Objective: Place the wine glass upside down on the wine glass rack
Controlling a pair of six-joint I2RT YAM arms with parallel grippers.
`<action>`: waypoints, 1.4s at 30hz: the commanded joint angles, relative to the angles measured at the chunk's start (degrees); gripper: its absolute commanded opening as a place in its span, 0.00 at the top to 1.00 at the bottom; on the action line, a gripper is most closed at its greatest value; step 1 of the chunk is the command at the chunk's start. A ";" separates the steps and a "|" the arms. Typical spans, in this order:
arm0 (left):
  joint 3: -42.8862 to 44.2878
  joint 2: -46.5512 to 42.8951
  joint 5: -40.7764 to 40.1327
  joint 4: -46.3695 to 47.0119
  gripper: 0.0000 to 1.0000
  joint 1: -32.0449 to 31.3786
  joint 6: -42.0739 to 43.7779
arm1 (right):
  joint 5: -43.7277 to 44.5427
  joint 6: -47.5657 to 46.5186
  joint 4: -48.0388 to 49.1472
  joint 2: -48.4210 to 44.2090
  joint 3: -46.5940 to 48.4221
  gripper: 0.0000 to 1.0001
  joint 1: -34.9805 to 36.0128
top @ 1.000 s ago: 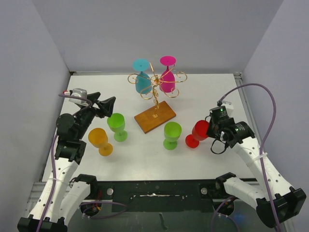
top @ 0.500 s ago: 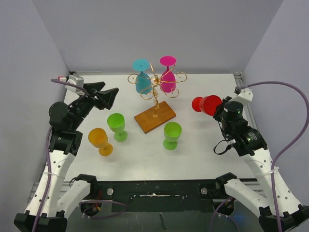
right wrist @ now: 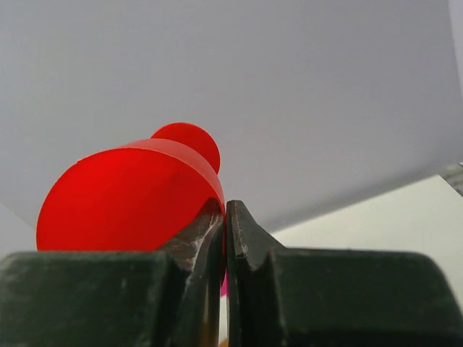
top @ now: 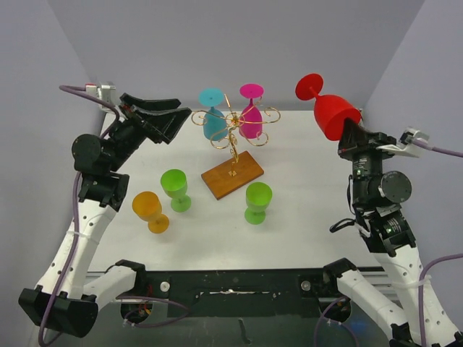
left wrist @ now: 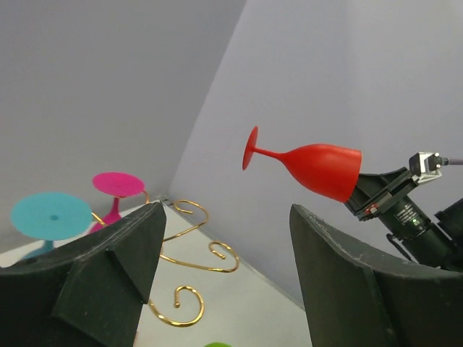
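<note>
One red wine glass (top: 333, 114) is clamped by its rim in the right pincer (top: 346, 134); the left pincer (top: 173, 118) is spread wide, empty. Carrying is judged underway; next, the glass must be upended onto the wine glass rack (top: 232, 121), left of that pincer.

An orange glass (top: 148, 210) and a green glass (top: 174, 186) stand upright on the white table (top: 311, 231), below the left gripper (top: 177, 112). Another green glass (top: 257, 199) stands between it and the right gripper (top: 346, 130), lower down. A blue glass (top: 213, 116) and a pink glass (top: 251, 116) (both upside down) sit just right of the left gripper.
</note>
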 commanded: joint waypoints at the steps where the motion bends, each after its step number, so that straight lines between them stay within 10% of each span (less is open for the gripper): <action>1: 1.81 2.61 -5.35 7.94 0.33 -6.13 -13.77 | -7.51 -0.36 16.01 -1.64 -3.18 1.00 0.32; 21: 2.95 12.08 -31.74 9.18 0.38 -25.10 -19.62 | -27.63 4.81 42.17 11.85 -5.11 1.00 7.59; 42: 4.05 14.09 -42.31 16.75 0.61 -26.08 -25.31 | -29.36 7.16 47.11 16.60 -4.76 1.00 12.99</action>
